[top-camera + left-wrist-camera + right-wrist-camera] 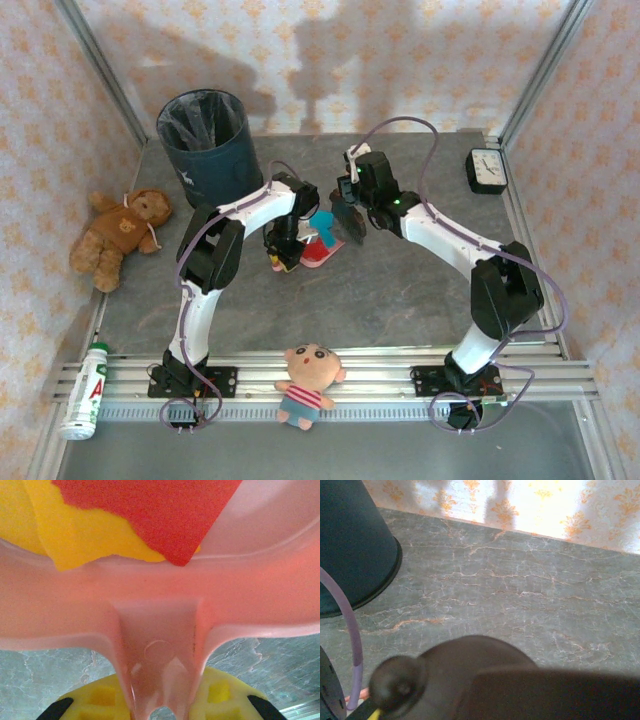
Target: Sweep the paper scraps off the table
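The grey stone-look counter carries everything, and from above two arms meet near its middle. On the counter the top view counts one dark blue bin at the back left and one black clock at the back right. One brown teddy bear lies off the left edge. One doll lies on the front rail and one white bottle at its left end. The left fingers are clamped on the handle of one pink dustpan at mid-counter, with a small blue scrap lying partly in it. The right fingers are closed on a dark brush, held above the counter. The left wrist view adds what the top view is too small for: more paper scraps lie inside the dustpan against its back wall. They are one red piece over what looks like two overlapping yellow ones. The right wrist view gives the bin's side and bare counter behind it.
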`<control>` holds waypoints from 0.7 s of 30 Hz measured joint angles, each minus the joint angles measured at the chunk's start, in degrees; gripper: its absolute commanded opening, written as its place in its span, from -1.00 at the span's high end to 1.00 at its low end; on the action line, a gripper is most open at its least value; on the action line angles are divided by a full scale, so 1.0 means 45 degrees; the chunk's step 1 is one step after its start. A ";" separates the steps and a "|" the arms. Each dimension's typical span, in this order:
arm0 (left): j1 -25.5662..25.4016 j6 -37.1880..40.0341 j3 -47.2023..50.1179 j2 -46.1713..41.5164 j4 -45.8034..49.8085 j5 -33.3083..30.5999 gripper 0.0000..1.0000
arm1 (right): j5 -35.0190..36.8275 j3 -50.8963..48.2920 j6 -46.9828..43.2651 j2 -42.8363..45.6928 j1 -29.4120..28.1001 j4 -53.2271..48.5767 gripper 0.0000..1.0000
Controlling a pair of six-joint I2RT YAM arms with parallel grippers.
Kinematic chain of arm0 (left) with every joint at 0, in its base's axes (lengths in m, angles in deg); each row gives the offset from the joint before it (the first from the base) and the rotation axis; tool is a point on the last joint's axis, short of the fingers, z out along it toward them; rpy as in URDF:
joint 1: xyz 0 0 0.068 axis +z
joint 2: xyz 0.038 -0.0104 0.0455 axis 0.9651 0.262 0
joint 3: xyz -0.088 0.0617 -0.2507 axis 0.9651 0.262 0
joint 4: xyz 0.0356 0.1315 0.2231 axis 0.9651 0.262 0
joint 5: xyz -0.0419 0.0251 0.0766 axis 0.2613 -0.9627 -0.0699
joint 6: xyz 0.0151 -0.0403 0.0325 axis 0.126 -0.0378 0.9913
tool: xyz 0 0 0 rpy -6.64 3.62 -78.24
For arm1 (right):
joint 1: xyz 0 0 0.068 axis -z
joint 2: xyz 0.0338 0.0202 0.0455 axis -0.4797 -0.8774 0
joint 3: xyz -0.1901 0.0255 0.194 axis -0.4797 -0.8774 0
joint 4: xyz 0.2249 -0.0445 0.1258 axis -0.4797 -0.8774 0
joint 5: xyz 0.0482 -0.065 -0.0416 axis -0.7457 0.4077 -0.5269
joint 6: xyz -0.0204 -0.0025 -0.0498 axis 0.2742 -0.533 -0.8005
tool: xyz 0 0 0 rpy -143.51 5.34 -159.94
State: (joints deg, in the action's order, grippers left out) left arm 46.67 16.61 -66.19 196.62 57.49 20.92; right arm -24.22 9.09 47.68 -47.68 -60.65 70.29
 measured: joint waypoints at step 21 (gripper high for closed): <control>-0.0083 -0.0044 -0.0131 0.0000 -0.0005 -0.0049 1.00 | -0.2089 0.0024 -0.0155 0.1875 -0.0005 -0.2579 1.00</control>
State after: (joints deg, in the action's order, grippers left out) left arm 46.30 16.41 -66.78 196.62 57.47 20.70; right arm -33.62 9.19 46.98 -39.24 -60.68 58.69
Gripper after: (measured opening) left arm 0.207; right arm 0.246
